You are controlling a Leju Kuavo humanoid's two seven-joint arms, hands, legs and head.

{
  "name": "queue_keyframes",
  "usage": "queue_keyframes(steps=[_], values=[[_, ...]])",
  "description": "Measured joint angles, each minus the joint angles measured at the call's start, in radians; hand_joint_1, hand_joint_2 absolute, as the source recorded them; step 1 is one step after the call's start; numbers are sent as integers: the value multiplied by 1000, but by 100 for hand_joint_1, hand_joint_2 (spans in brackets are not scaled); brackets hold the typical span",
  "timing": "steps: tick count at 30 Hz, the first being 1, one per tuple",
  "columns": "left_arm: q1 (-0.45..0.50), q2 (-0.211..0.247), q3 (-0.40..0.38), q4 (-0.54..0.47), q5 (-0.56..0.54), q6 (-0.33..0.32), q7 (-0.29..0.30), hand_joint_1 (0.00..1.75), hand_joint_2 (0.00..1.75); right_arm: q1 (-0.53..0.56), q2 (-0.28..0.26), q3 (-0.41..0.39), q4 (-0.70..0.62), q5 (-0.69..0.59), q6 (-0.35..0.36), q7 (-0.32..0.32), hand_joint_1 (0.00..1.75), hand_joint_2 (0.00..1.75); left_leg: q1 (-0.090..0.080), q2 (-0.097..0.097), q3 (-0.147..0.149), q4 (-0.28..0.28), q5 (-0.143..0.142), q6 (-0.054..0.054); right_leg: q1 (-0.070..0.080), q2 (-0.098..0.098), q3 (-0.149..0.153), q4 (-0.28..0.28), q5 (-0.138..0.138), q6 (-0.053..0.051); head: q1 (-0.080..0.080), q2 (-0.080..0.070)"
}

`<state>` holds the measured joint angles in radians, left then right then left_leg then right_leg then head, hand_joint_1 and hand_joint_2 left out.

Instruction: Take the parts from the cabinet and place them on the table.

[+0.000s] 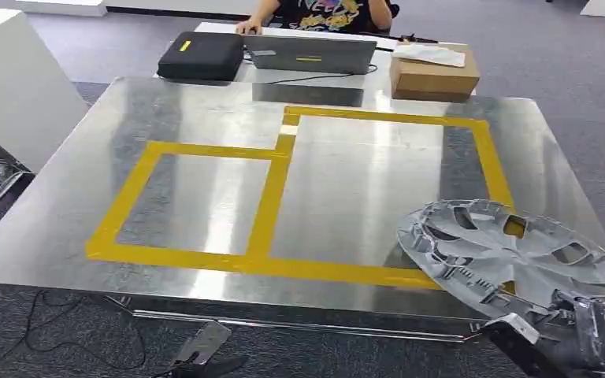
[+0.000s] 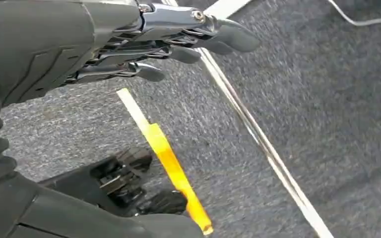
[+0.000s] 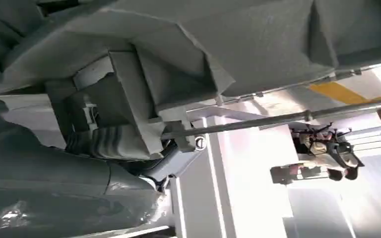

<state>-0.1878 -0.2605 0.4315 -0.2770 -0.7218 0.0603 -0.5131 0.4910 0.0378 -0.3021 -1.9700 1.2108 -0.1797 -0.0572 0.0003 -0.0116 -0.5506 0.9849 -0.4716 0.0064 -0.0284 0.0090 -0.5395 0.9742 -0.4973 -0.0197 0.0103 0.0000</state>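
Here, in the head view, the right hand [image 1: 599, 335] sits at about 5 o'clock, low in the corner, and it grips the edge of a big grey wheel cover [image 1: 512, 256]. The wheel cover spreads up and away from the hand toward 10 o'clock. It hangs over the near right corner of the shiny metal table [image 1: 205, 118], partly over the table edge. It covers a bit of the yellow tape [image 1: 272, 197] that marks 2 boxes on the table top. Whether the cover touches the table is hard to tell.

In the right wrist view, the grey ribs of the wheel cover [image 3: 188, 59] lie right against the right hand [image 3: 129, 144], very close up.

In the left wrist view, the left hand [image 2: 178, 44] holds nothing. Its fingers [image 2: 233, 37] are stretched out and a little apart, above the grey carpet [image 2: 327, 109].

At 12 o'clock, past the table, a person [image 1: 323, 12] sits at a laptop [image 1: 311, 53]. A black case [image 1: 201, 55] lies at 11 o'clock and a cardboard box [image 1: 433, 72] at 1 o'clock.
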Motion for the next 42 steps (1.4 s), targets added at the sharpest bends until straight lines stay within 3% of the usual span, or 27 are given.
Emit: queue_keyframes(steps=[2, 5, 6, 9, 10, 14, 18, 22, 25, 33, 42], values=[[-2, -3, -6, 0, -1, 0, 2, 0, 175, -31, -19, -11, 25, 6, 12, 1, 175, 175, -5, 0, 0, 0, 1, 9, -2, 0, 0, -1, 6, -7, 0, 0], [-2, -4, -12, 0, -1, 0, 5, 0, 175, -53, -35, -15, 48, 11, 14, 6, 175, 175, -11, -1, -1, 1, 1, 17, -7, -2, 3, -6, 11, 9, 0, 0], [-2, -4, -13, 0, -1, 0, 6, 0, 175, -58, -39, -15, 54, 12, 14, 9, 175, 175, -12, -1, -2, 1, 1, 18, -9, -2, 11, -7, 14, 21, 0, 0], [-2, -4, -13, 0, -1, 0, 9, 0, 175, -67, -45, -15, 69, 15, 14, 13, 175, 175, -15, 0, -4, 3, 2, 19, -15, -1, 14, -15, 15, 72, -1, 0], [-3, -3, -14, 0, -3, 0, 10, 0, 175, -70, -47, -15, 74, 23, 17, 18, 175, 175, -15, 0, -4, 3, 2, 19, -16, -1, 15, -16, 14, 83, -1, 0], [-7, -3, -21, 0, -21, -13, 21, 0, 175, -125, -90, 13, 123, 99, 47, 68, 175, 175, -14, 1, -3, 2, 1, 21, -15, 0, 15, -16, 14, 85, -2, 0], [-20, -6, -41, 0, -33, -39, 49, 0, 175, -245, -169, 152, 249, 172, 65, 143, 175, 175, -12, 4, -1, 2, 4, 19, -13, 2, 15, -15, 16, 87, -1, 0], [-27, -7, -49, 0, -36, -53, 90, 0, 175, -370, -210, 303, 369, 194, 81, 158, 175, 175, -10, 6, -1, 2, 7, 16, -12, 4, 13, -14, 18, 87, -1, 0], [-27, -5, -60, 0, -40, -60, 98, 0, 175, -432, -228, 404, 444, 166, 80, 143, 175, 175, -9, 6, -1, 2, 8, 15, -11, 4, 13, -13, 19, 87, -2, 0], [-28, -3, -72, 0, -52, -46, 116, 0, 175, -493, -243, 548, 493, 156, 53, 90, 175, 175, -8, 6, -1, 2, 8, 14, -10, 4, 11, -10, 18, 85, -2, 0], [-28, -3, -84, 0, -53, -36, 122, 0, 175, -508, -244, 615, 502, 156, 35, 84, 175, 175, -8, 6, -1, 1, 8, 14, -10, 4, 11, -10, 18, 85, -1, 0]])
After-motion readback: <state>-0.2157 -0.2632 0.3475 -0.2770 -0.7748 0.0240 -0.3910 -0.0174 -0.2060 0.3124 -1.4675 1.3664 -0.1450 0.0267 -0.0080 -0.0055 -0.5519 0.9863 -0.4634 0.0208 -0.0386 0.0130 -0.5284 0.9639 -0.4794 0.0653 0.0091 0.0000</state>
